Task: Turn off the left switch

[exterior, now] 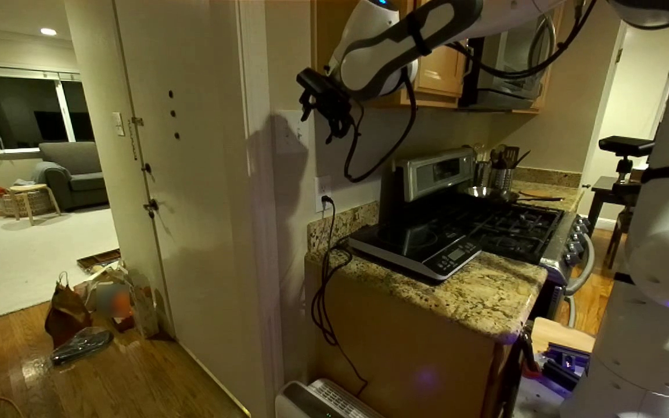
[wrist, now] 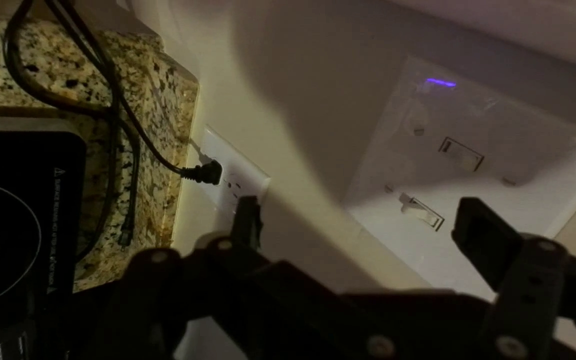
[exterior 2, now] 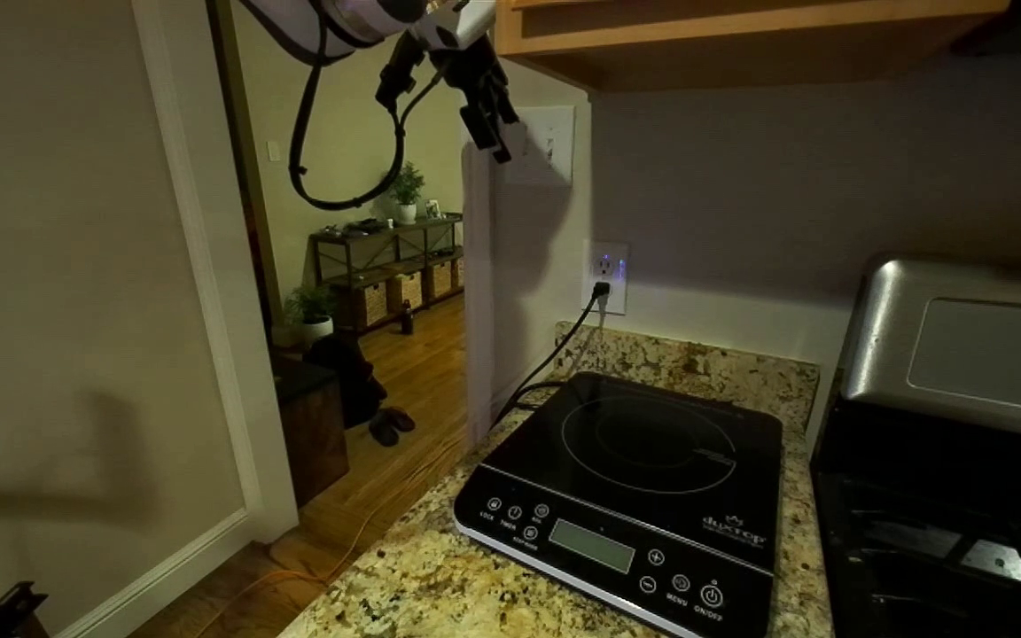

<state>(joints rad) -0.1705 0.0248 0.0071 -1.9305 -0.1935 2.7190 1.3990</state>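
"Big black jaws stretch across the bottom of the wrist view. Are they holding anything?"

"No. They are spread wide apart with just air between them. Their back part is too dark to make out."

"Where is the left switch (wrist: 462,155)?"

"On the wall (wrist: 283,150), on the white plate (wrist: 454,184), up and left of the socket (wrist: 238,165) with the black plug (wrist: 204,172). The wrist view is turned sideways, so it is the upper of the two, in the dim part. The other switch (wrist: 424,212) sits in the light and looks near one jaw."

"Do the jaws touch the plate?"

"I can't tell. In an exterior view they hide part of it, and I can't make out the left switch there. The arm (exterior 2: 360,19) is cut off at the top."

"And the cooker (exterior 2: 626,487)?"

"It sits on the speckled counter (exterior 2: 404,585). The wrist view cuts part of it off."
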